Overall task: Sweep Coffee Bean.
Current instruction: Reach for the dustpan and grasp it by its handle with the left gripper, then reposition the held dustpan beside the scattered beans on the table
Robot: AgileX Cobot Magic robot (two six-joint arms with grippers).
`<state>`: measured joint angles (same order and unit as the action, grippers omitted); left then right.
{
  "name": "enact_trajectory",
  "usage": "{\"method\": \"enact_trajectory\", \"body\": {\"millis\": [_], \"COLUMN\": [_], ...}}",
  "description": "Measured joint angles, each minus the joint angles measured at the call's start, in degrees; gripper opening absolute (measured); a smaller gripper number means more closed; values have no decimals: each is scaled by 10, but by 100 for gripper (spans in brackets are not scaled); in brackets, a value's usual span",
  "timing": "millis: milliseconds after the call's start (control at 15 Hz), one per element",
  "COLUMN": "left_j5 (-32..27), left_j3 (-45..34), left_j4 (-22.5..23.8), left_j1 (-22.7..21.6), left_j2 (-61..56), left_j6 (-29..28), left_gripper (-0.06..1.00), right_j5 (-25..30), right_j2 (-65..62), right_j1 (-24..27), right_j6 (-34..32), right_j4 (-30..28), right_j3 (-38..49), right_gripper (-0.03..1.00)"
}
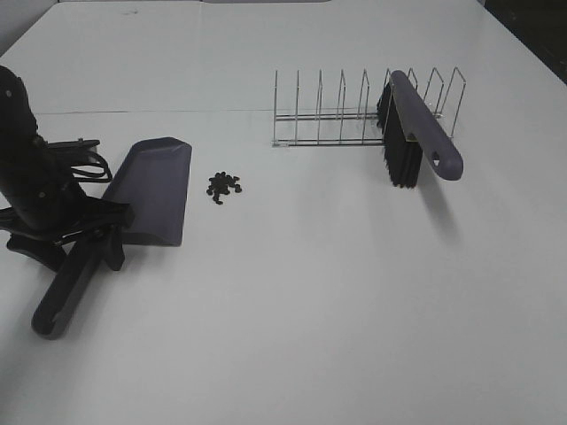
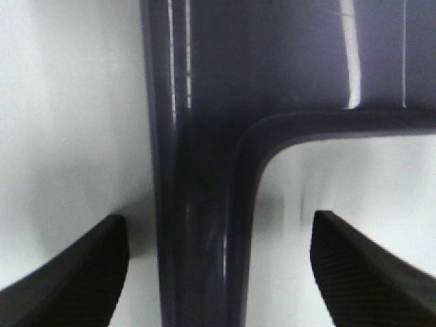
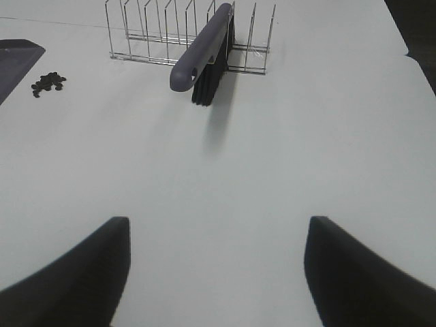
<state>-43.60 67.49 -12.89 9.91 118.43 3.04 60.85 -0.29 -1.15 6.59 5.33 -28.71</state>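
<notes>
The grey-purple dustpan (image 1: 155, 184) lies flat on the white table at the left, its handle pointing to the front left. My left gripper (image 1: 81, 246) is open and straddles the handle where it meets the pan. In the left wrist view the handle (image 2: 197, 231) runs between the two fingertips (image 2: 75, 272) with gaps on both sides. A small pile of coffee beans (image 1: 223, 184) lies just right of the pan and also shows in the right wrist view (image 3: 48, 83). The brush (image 1: 416, 133) leans in a wire rack. My right gripper (image 3: 214, 272) is open and empty, above bare table.
The wire rack (image 1: 328, 111) stands at the back right of centre, with the brush (image 3: 201, 51) propped across its right end, bristles down. The rack also shows in the right wrist view (image 3: 146, 34). The table's right edge (image 3: 415, 61) borders dark floor.
</notes>
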Motion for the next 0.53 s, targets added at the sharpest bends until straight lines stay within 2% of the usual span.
{"method": "enact_trajectory", "body": {"millis": [133,200,333,533], "left_j5": [2,5,7,5], "left_j3": [1,1,1,1], "left_j4": [2,2,2,2], "left_j1": [0,0,0,0], "left_j2": [0,1,4,4], "left_j6": [0,0,-1,-8], "left_gripper": [65,58,37,35], "right_j5": [0,0,0,0], "right_j2": [0,0,0,0], "right_j1": [0,0,0,0], "right_j6": [0,0,0,0], "right_j4": [0,0,0,0], "right_j3": [0,0,0,0], "right_gripper": [63,63,63,63]}}
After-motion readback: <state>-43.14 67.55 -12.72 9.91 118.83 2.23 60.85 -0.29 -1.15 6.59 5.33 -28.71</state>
